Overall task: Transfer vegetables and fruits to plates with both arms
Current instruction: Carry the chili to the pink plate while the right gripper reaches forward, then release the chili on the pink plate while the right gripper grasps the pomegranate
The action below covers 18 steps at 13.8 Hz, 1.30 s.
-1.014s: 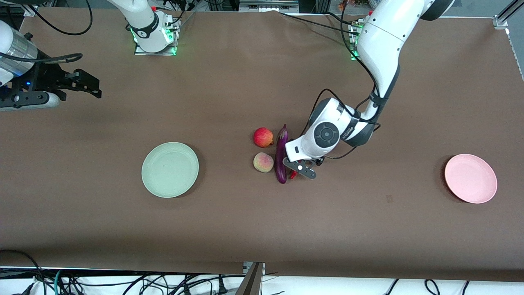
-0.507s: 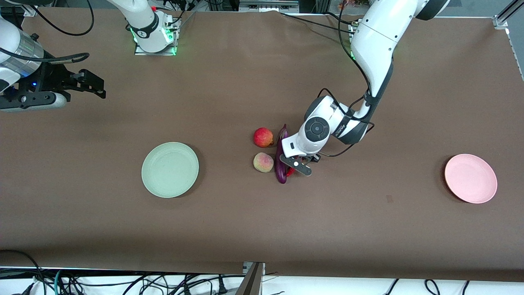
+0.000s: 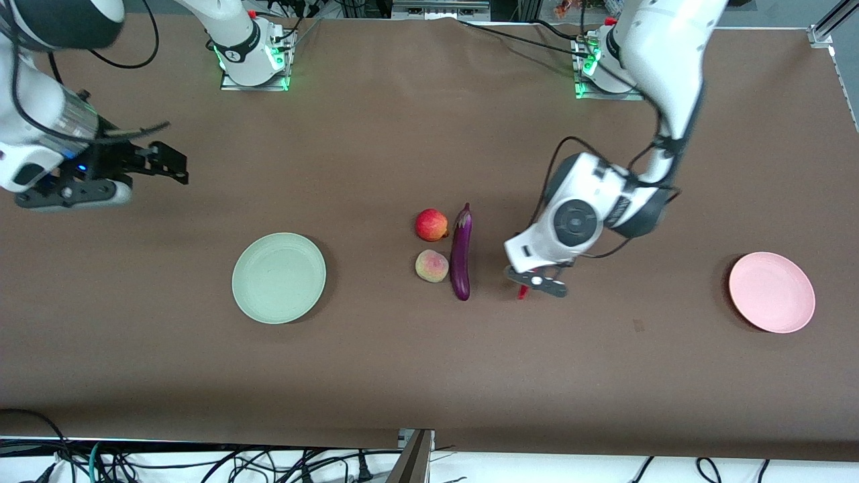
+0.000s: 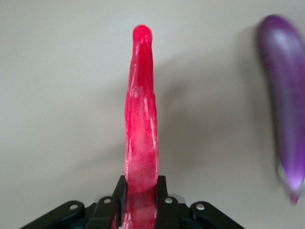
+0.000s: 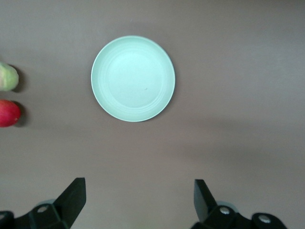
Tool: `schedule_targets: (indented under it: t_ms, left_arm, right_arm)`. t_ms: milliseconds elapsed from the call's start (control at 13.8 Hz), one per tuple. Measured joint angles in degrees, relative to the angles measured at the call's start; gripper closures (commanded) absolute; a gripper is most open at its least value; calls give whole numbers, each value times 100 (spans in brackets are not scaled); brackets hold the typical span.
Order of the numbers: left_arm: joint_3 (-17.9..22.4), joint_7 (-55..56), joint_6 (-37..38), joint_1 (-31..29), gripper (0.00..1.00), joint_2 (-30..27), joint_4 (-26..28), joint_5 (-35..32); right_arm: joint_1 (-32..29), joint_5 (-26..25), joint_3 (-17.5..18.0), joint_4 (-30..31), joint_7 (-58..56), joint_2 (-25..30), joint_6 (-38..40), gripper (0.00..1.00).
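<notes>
Brown cloth covers the table [image 3: 376, 362] from end to end, and from my station I see the left gripper [image 3: 535, 284] up over bare cloth between the eggplant [image 3: 460, 251] and the pink plate [image 3: 772, 292], its fingers [image 4: 162, 198] pinching the red chili pepper [image 4: 140, 119], which sticks straight out from them in the left wrist view. On the cloth, the eggplant lies touching the peach [image 3: 431, 265], with the red fruit [image 3: 431, 225] just beside both and farther from the front camera. I have the right gripper [image 3: 168, 164] moving through the air at the right arm's end of the table, fingers [image 5: 71, 198] spread wide, the mint green plate [image 3: 278, 278] empty in its wrist view
</notes>
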<state>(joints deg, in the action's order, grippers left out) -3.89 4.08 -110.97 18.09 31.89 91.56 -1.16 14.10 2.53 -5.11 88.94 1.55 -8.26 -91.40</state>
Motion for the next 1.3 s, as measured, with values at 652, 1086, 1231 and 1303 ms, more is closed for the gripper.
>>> schedule_targets:
  t_ms: [652,1086,1231,1303]
  left_arm:
    - [29,-1433,874,-2062,100,-478,61,-1104]
    - [45,-3850,-1112,-3867,100,240,158,-1604]
    - [31,-4267,-1782,-4201,69,562,162,-1611]
    - [23,-4382,-1974,-4274,27,686,160,-1611]
  right_arm:
    - [617,392,7,-153,273,-752,0,0]
    - [2355,530,64,-289,2711,-1363,-1271,0]
    - [2702,554,63,-584,3218,-1912,-1462,0]
    - [2800,584,66,-777,3422,-2208,-1520,0]
